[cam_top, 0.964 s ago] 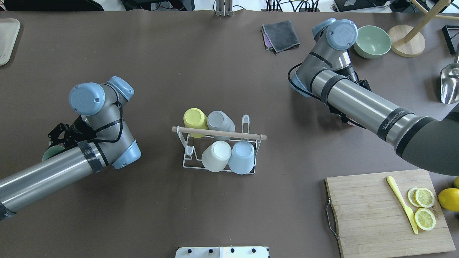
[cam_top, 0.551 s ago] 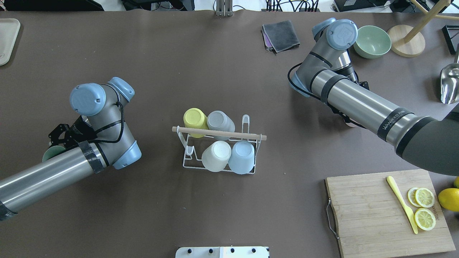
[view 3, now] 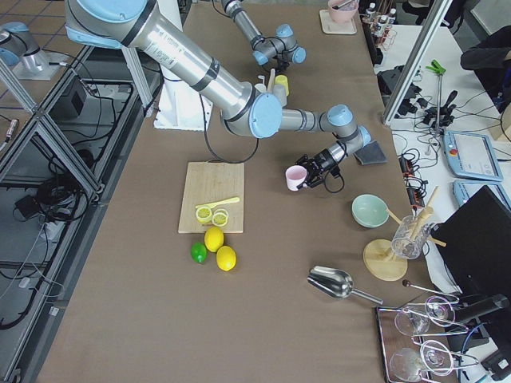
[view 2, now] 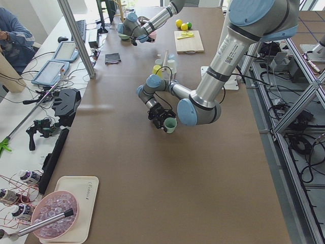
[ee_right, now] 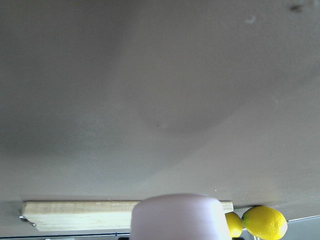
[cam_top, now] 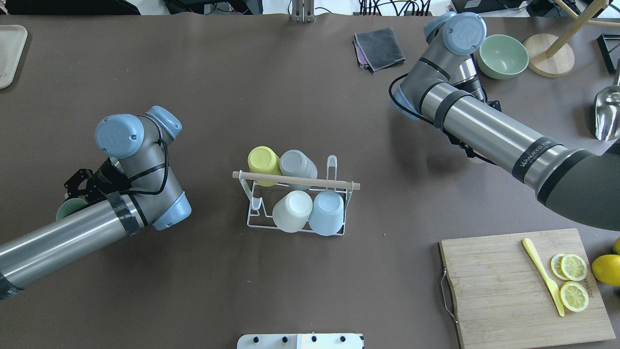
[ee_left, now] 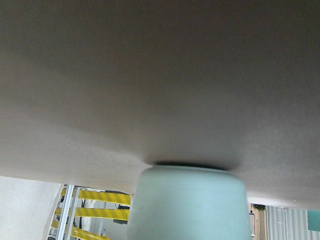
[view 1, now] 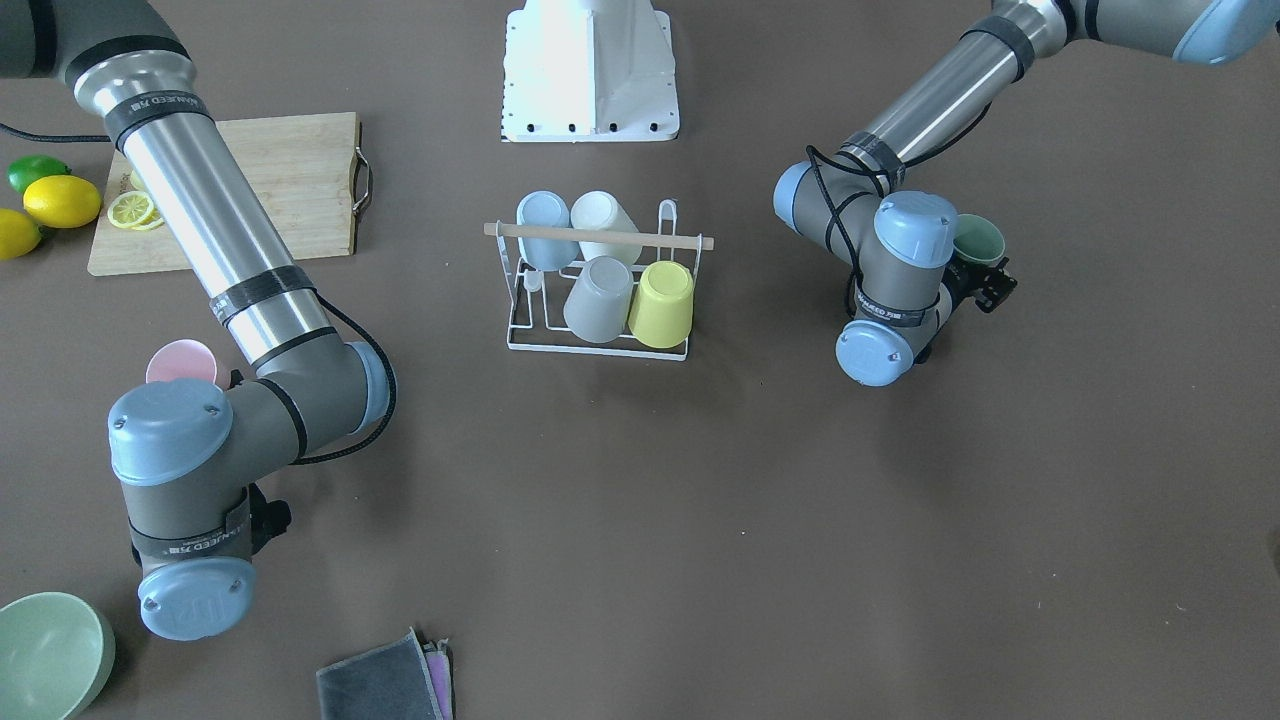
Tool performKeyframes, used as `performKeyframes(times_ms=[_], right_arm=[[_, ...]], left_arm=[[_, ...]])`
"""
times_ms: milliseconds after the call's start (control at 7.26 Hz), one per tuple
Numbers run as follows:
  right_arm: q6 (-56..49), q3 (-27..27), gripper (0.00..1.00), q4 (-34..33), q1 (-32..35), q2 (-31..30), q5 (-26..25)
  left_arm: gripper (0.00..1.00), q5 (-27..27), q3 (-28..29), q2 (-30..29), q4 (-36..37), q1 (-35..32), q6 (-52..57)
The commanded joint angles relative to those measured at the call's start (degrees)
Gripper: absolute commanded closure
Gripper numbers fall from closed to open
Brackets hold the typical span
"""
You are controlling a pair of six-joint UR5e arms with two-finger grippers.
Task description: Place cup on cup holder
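The white wire cup holder [cam_top: 296, 181] with a wooden rod handle stands mid-table, also in the front view [view 1: 600, 238]. Yellow, grey, white and blue cups sit upside down on it. My left gripper [cam_top: 72, 198] is open at a green cup [view 1: 978, 240], which is sideways close to the table left of the holder; the cup shows in the left wrist view [ee_left: 187, 205]. My right gripper [view 3: 313, 171] is shut on a pink cup [view 3: 296, 177], held above the table right of the holder; the cup shows in the right wrist view [ee_right: 177, 217].
A wooden cutting board [cam_top: 503, 286] with lemon slices and a yellow knife lies at the near right, lemons [cam_top: 605, 269] beside it. A green bowl [cam_top: 503, 55], a grey cloth [cam_top: 380, 47], a wooden stand base [cam_top: 548, 54] and a metal scoop [cam_top: 608, 114] are at the far right.
My right arm's wrist and elbow have moved toward the table's far side, carrying the pink cup. My left arm has barely moved.
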Motion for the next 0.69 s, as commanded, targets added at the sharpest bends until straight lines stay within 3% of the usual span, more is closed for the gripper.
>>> performKeyframes(times_ms=[0,276,551], right_arm=[[-0.23,11.29,1.00,-6.01,2.96,0.21,0.54],[-0.32,21.24,1.00,-7.79,5.95,-0.32,0.89],[0.55,33.08,1.00,-7.45,6.23,-3.99,0.81]], left_arm=[[0.02,0.03,-0.08,0.33,0.26,0.14,0.00],[0.05,0.03,-0.16,0.51,0.53,0.14,0.00],[0.24,0.03,-0.08,0.51,0.53,0.23,0.00]])
